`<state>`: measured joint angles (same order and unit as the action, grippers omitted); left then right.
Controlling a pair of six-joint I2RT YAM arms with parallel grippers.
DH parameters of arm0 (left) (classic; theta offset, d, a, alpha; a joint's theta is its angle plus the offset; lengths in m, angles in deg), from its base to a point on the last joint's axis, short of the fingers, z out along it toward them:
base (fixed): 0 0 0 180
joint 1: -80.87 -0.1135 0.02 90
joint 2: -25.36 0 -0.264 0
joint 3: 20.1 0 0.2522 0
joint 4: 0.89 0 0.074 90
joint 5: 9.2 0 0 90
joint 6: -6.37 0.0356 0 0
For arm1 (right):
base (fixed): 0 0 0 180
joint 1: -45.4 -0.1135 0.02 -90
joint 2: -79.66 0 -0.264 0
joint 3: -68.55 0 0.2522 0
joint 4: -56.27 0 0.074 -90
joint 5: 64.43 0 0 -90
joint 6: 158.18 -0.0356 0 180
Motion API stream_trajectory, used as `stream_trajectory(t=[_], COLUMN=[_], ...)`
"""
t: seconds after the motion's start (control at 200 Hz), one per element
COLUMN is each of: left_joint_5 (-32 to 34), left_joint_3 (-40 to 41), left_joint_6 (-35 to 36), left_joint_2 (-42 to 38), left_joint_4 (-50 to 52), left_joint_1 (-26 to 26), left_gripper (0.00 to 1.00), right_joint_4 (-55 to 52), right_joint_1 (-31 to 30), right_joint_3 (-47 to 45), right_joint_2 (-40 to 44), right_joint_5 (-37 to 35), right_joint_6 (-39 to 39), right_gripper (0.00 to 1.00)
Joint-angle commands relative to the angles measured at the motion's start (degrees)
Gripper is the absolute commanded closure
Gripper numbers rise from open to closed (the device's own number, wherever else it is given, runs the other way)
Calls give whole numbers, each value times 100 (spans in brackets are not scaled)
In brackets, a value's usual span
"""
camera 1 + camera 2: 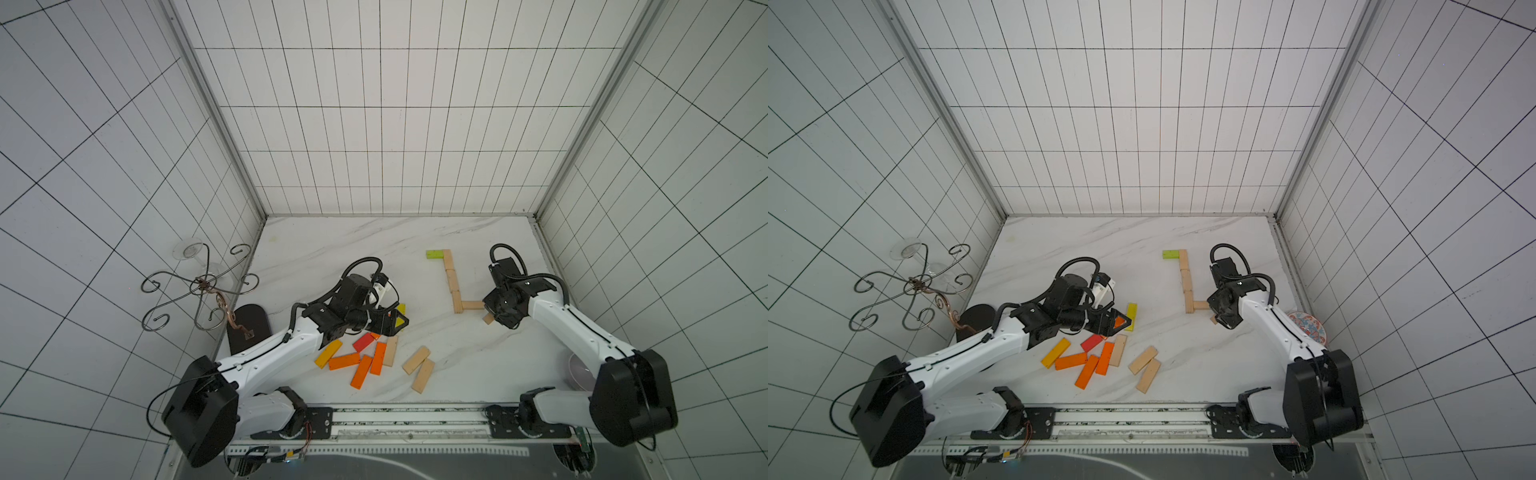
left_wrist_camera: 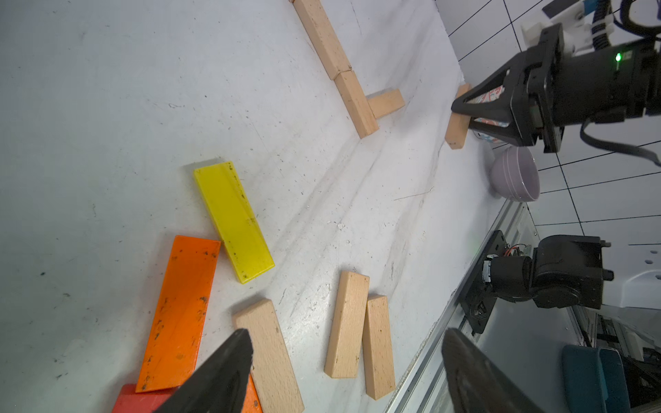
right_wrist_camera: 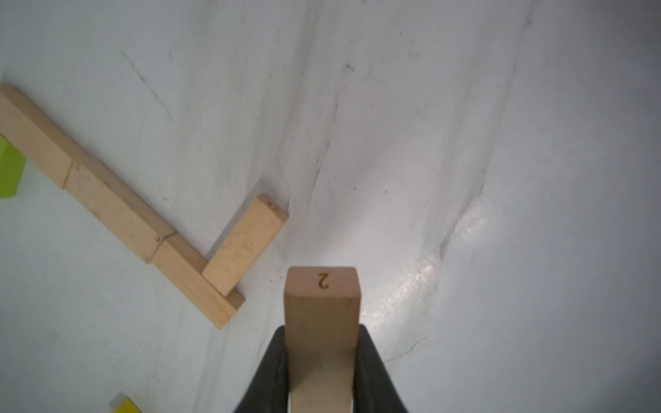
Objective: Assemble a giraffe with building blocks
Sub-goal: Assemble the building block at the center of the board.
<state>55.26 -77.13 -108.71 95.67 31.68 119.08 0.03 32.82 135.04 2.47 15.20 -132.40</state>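
Giraffe outline half-built; our right gripper clamps a plain block, presumably to extend it; left gripper gapes over spares.

A: What was the numbered block made of?
B: Bare, matt wood with faint grain. The yellow block was painted and glossy, and the orange block had scuffed paint.
A: And the table?
B: Smooth, marble-look, faintly shiny and scratched. The bowl looked glazed.
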Motion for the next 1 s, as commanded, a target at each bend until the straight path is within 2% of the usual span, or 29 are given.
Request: stream_trajectory(t=[0.0, 0.275, 0.515, 0.69, 0.995], left_joint_5=[-48, -74, -83, -66, -21], left_joint_3=[-179, -161, -159, -158, -159], left_joint_6=[-49, -24, -8, 12, 12], left_joint_2=[14, 15, -10, -51, -163], left_joint_4=[-176, -167, -133, -79, 8], left_joint_1=[28, 28, 28, 15, 18], left_gripper=[17, 17, 17, 17, 17], right_joint_4=[19, 727, 1092, 1594, 1720], right_joint_1=[384, 980, 1075, 1082, 1030], right_joint_3=[513, 412, 341, 102, -87], right_joint_2=[-262, -695, -1162, -1171, -1340], right_joint_5=[-365, -220, -57, 37, 44], right_joint_6=[-287, -909, -1517, -1961, -2370], right_gripper=[89, 87, 86, 86, 83])
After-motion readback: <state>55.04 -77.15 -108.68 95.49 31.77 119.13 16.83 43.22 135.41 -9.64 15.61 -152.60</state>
